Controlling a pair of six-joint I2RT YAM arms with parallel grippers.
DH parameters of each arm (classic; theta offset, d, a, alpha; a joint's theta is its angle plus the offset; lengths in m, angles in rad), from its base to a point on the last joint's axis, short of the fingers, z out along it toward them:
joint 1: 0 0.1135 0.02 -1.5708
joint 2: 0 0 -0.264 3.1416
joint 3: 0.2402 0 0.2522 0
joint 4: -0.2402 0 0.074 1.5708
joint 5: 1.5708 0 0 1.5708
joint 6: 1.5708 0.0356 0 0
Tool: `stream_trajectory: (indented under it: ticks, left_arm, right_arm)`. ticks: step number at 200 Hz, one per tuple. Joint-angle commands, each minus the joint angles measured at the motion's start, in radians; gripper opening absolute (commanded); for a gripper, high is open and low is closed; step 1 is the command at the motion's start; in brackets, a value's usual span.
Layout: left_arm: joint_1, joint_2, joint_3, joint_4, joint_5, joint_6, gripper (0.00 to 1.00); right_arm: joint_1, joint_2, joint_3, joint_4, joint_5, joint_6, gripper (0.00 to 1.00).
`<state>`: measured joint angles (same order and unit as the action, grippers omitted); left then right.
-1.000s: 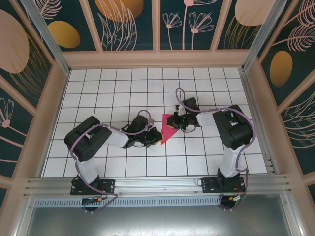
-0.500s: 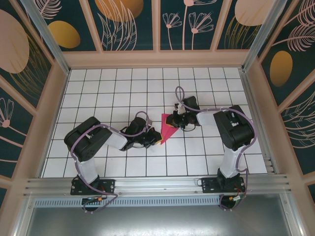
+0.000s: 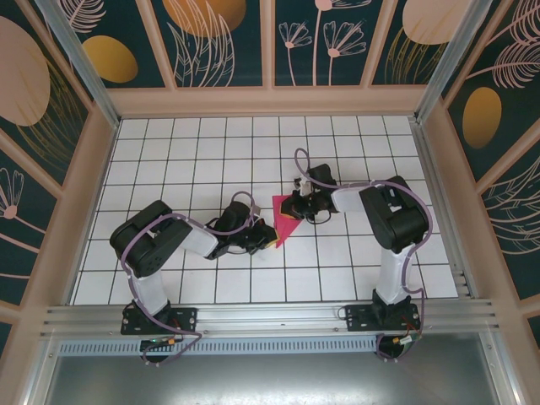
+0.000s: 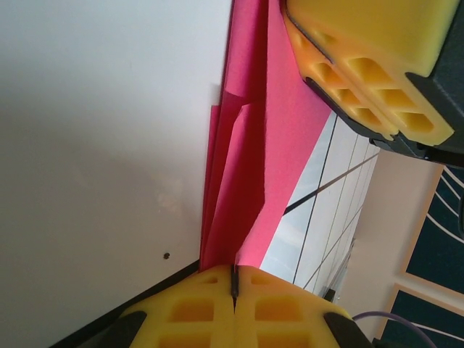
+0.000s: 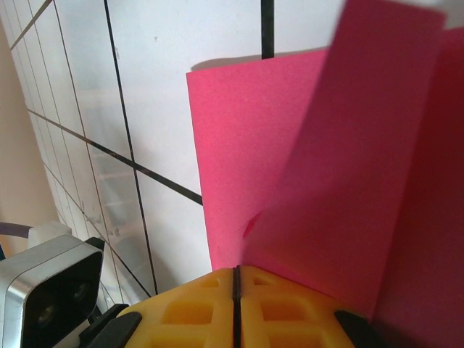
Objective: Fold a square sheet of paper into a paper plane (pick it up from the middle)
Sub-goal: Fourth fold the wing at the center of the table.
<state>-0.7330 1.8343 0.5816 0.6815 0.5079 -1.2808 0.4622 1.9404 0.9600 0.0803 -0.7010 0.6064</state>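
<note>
We found the pink paper point(image 3: 285, 221) near the middle of the white tiled table point(image 3: 194, 160), already folded into a narrow shape that tapered towards the near edge, with both arms reaching in to meet at it. The left gripper point(image 3: 270, 234) came at the paper from the left, at its nearer, narrower end. The right gripper point(image 3: 294, 208) met it from the right, at the wider far end.

In the left wrist view the two yellow fingertips point(image 4: 196, 312) were pressed together with no gap, and the lower edge of the paper ran straight into the seam between them, so this gripper was clenched on the paper. From there the layers of paper rose as a steep pink band with a visible fold line (the overlapping flaps showed as darker and lighter pink). A yellow pad point(image 4: 362, 65) of the other gripper sat against the paper's far end.

The right wrist view told the same story: its yellow fingertips point(image 5: 290, 312) were pinched tight on the paper's edge, one flap lying flat on the tiles and another lifting up at the right.
</note>
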Motion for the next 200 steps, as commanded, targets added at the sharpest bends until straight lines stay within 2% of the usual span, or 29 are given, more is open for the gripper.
stream_trajectory:
  ticks: [1,11,30,49,91,118,143,175,200]
  left_arm:
    - [0.001,-0.014,0.004,-0.074,-0.025,0.014,0.05]
    - [0.002,-0.025,0.009,-0.101,-0.033,0.028,0.15]
    - [0.002,-0.070,0.039,-0.202,-0.073,0.083,0.26]
    - [0.002,-0.115,0.082,-0.342,-0.146,0.139,0.32]
    - [0.001,-0.214,0.158,-0.524,-0.277,0.204,0.37]
    - [0.000,-0.216,0.183,-0.437,-0.182,0.231,0.26]
    - [-0.001,-0.189,0.209,-0.385,-0.121,0.245,0.09]
    - [-0.001,-0.105,0.200,-0.270,-0.026,0.192,0.06]
    - [-0.001,-0.063,0.174,-0.204,-0.009,0.154,0.06]
  right_arm:
    - [0.016,0.043,0.005,-0.080,0.107,-0.037,0.10]
    - [0.015,0.037,0.005,-0.084,0.111,-0.033,0.09]
    - [0.018,0.028,-0.007,-0.079,0.111,-0.009,0.09]
    - [0.029,0.013,-0.035,-0.034,0.100,0.031,0.09]
    - [0.043,-0.021,-0.085,0.011,0.114,0.112,0.09]
    - [0.046,-0.019,-0.077,-0.007,0.121,0.102,0.09]
    - [0.046,-0.023,-0.076,-0.007,0.125,0.102,0.09]
    - [0.046,-0.021,-0.076,-0.007,0.125,0.099,0.09]
    - [0.046,-0.019,-0.073,-0.008,0.124,0.095,0.09]
